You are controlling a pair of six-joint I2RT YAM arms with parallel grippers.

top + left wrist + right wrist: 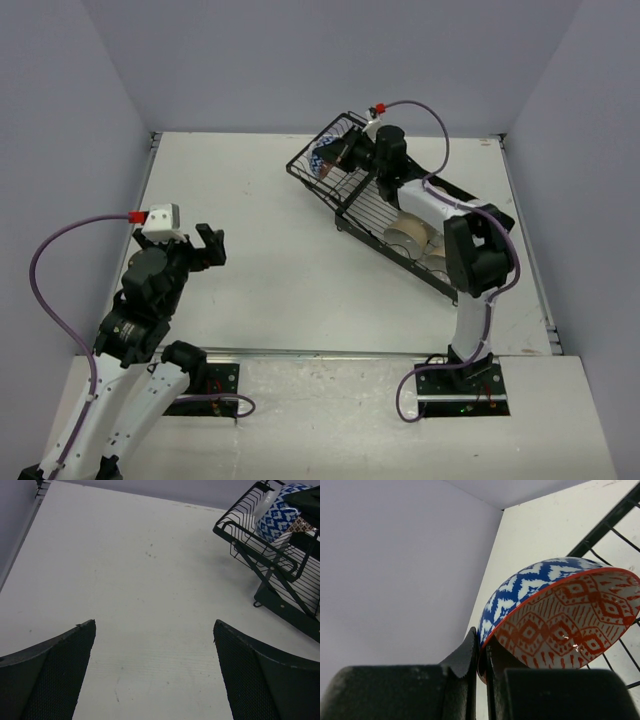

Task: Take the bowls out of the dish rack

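The right hand (481,652) is pinched shut on the rim of the blue-white zigzag bowl (535,587), one finger outside and one against its red-patterned inside. It holds the bowl tilted on edge at the basket end of the dish rack (362,206). The bowl looks like glazed ceramic: stiff, smooth, likely slippery and breakable. A thin rim pinch may let it swing, so it needs a firm hold and gentle setting down. Two pale bowls (408,236) sit further along the rack. The left hand (154,630) hangs open above the table (125,555), holding nothing.

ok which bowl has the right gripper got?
The blue-white zigzag bowl, red-patterned inside: right gripper pinches its rim. The tan bowls sit free in the dish rack.
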